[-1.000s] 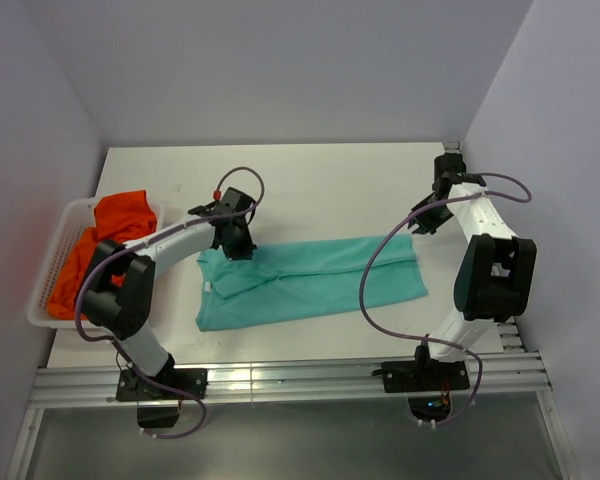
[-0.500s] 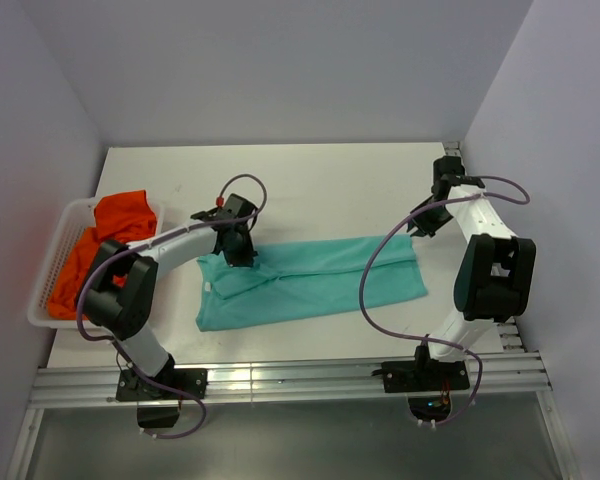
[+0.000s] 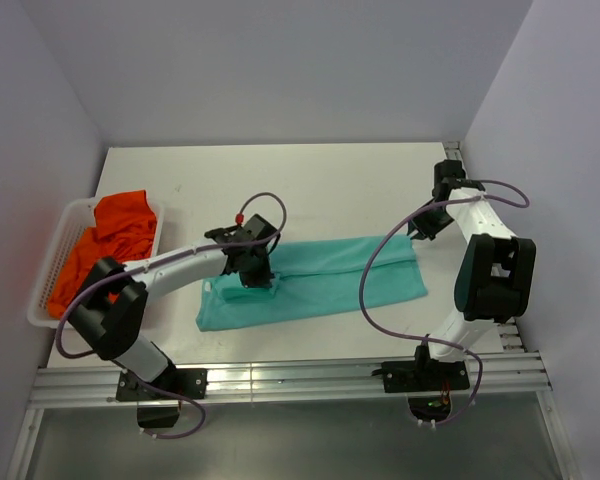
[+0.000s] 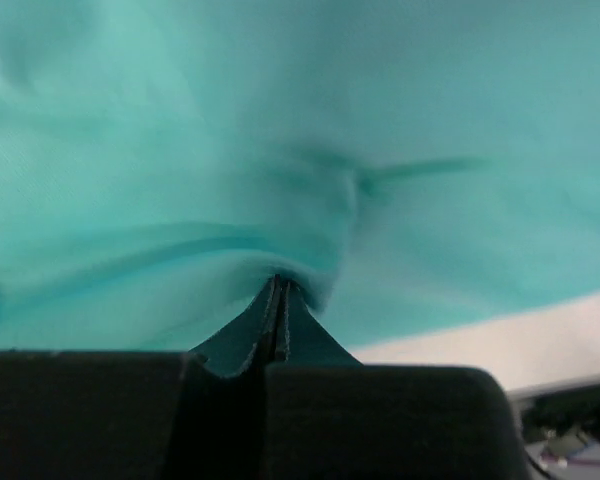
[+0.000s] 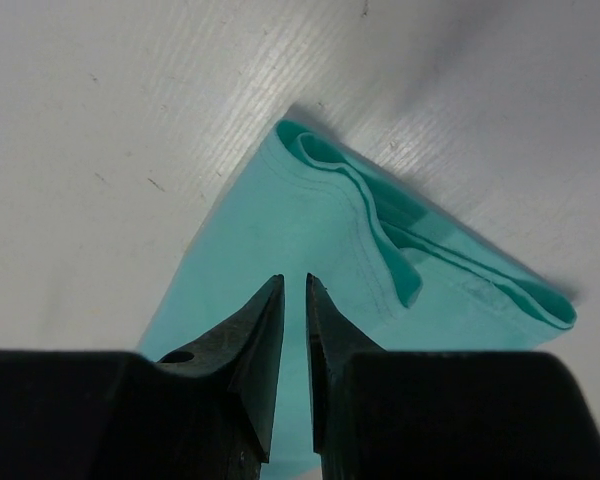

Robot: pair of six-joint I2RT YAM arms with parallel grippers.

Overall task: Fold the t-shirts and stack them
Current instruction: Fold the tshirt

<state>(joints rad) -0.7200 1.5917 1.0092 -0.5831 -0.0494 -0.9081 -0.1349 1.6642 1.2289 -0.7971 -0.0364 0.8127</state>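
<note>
Teal-green t-shirt (image 3: 320, 275) lies flat at the middle of the tabletop (image 3: 310, 180), folded into a long band running from 9 o'clock to 3 o'clock, layered edges visible at its 3 o'clock end. Left gripper (image 3: 252, 268) is down on the band's 9 o'clock end. In the left wrist view the left gripper (image 4: 278, 285) has its jaws pressed together, with cloth of the teal-green t-shirt (image 4: 400, 120) puckered and drawn in at the tips, so it is pinching a fold of the shirt. Right gripper (image 3: 427, 225) sits over the band's 2 o'clock corner. The right wrist view shows the right gripper (image 5: 294, 285) with its jaws a narrow slit apart, nothing between them, the shirt corner (image 5: 340, 250) directly beneath. Orange-red t-shirts (image 3: 115, 225) are heaped unfolded in the white slatted basket (image 3: 50, 290) at the tabletop's 9 o'clock edge, well apart from the teal one
</note>
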